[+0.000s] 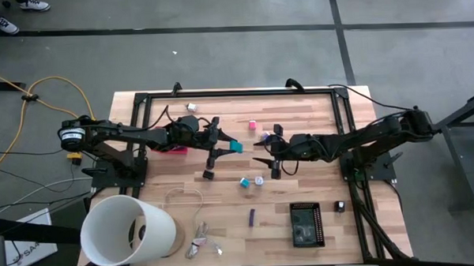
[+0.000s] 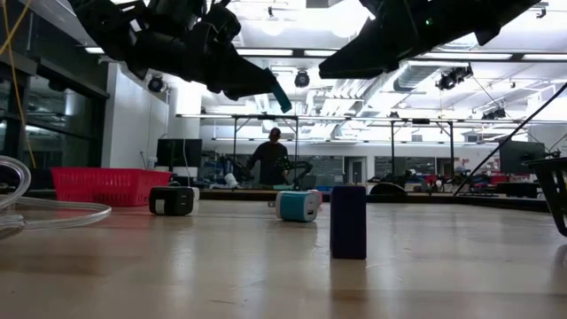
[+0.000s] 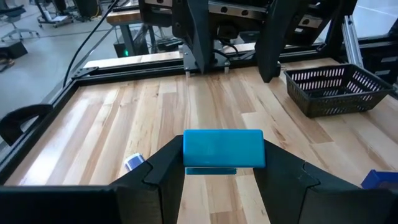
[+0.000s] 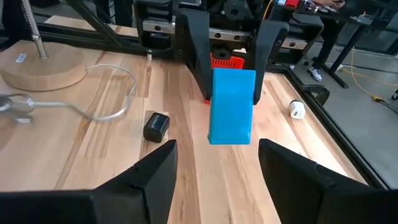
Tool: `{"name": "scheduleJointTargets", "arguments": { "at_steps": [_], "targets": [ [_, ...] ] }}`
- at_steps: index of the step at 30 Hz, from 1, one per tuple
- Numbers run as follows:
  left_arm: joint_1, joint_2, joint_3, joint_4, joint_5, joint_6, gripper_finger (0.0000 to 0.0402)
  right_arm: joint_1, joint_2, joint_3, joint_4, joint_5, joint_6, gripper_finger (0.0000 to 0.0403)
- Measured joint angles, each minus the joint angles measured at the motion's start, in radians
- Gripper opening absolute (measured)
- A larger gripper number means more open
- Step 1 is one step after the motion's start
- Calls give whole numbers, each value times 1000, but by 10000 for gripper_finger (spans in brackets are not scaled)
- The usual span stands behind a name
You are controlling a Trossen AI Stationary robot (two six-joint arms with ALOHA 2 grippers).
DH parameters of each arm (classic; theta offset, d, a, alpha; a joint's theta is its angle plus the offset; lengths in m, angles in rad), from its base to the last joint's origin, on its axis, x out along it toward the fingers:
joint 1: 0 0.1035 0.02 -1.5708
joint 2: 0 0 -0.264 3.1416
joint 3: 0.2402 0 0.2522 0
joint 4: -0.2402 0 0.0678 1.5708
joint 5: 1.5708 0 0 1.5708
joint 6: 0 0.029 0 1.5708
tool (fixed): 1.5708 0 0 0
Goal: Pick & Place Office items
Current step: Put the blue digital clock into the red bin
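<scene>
Left gripper [image 1: 231, 146] raised mid-table, clenched on a blue block [image 3: 223, 149]
Right gripper [image 1: 263, 154] faces it close by, fingers spread and empty, both arms stretched inward

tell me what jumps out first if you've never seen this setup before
The bright blue block stands out most, clamped in the left gripper and held in the air above the middle of the table. Facing it, the right gripper waits with open jaws. Next, the big white lampshade stands on its lamp at the table's near left corner.
</scene>
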Motion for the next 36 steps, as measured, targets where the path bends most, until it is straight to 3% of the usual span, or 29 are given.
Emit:
{"name": "scheduleJointTargets", "arguments": {
  "at_steps": [5, 19, 23, 30, 36],
  "targets": [
    [0, 0, 0, 0, -39, -38, 161, 0, 0, 0, 0, 0, 0, 212],
    [-11, -13, 0, 0, -288, -158, 161, 0, 0, 0, 0, 0, 0, 212],
    [-5, -81, -1, -97, -348, -195, 161, 0, 0, 0, 0, 0, 0, 211],
    [5, -246, -1, -382, -549, -225, 161, 0, 0, 0, 1, 0, 0, 211],
    [9, -342, 0, -582, -586, -330, 161, 0, 0, 0, 0, 0, 0, 211]
  ]
}}
